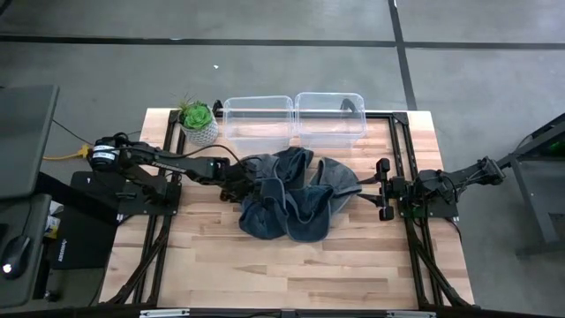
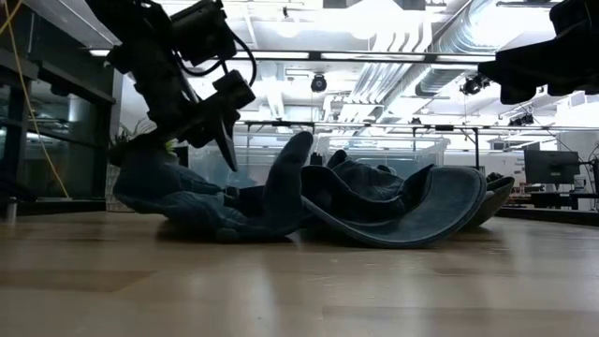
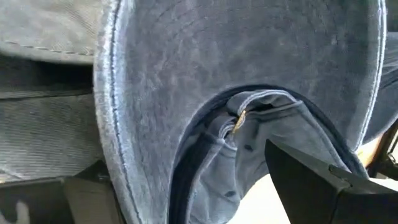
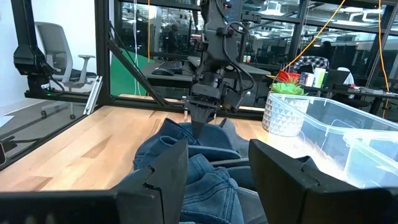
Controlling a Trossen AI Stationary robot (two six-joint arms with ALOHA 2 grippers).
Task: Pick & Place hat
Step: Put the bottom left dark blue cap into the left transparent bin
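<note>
A heap of blue denim hats (image 1: 287, 208) lies in the middle of the table, resting on brims and crowns (image 2: 374, 206). My left gripper (image 1: 243, 181) hangs open and slanted down just over the heap's left side (image 2: 229, 154). In its wrist view a curved stitched brim (image 3: 205, 56) and a cap's back opening fill the picture, with both fingers (image 3: 323, 186) beside them. I see no touch. My right gripper (image 1: 381, 190) waits level and open at the heap's right side, with the hats (image 4: 199, 174) beyond its fingers (image 4: 217, 180).
Two clear plastic bins (image 1: 258, 119) (image 1: 330, 117) stand side by side at the table's far edge, with a potted plant (image 1: 199, 122) to their left. Bare wood (image 1: 282, 274) stretches from the heap to the near edge. Black frame rails run along both sides.
</note>
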